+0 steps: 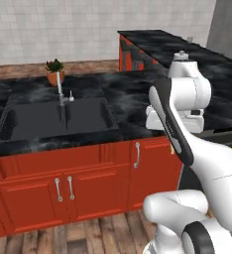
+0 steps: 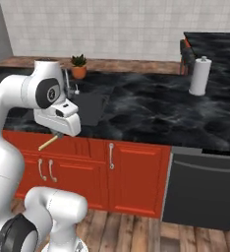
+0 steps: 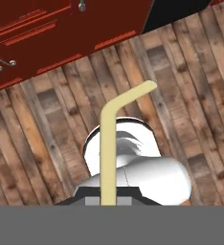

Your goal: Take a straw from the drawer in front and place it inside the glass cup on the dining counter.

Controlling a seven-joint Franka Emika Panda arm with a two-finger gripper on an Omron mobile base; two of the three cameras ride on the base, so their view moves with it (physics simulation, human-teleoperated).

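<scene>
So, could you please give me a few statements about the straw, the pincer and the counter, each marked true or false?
1. The pincer is shut on the straw. True.
2. The straw's bent tip points away from the hand, over the wooden floor. True.
3. The straw already stands in a glass cup. False: it is in the pincer, in front of the red cabinet doors.
4. A paper towel roll stands on the black counter. True.
5. The potted plant sits inside the sink. False: it stands on the counter behind the sink.
</scene>
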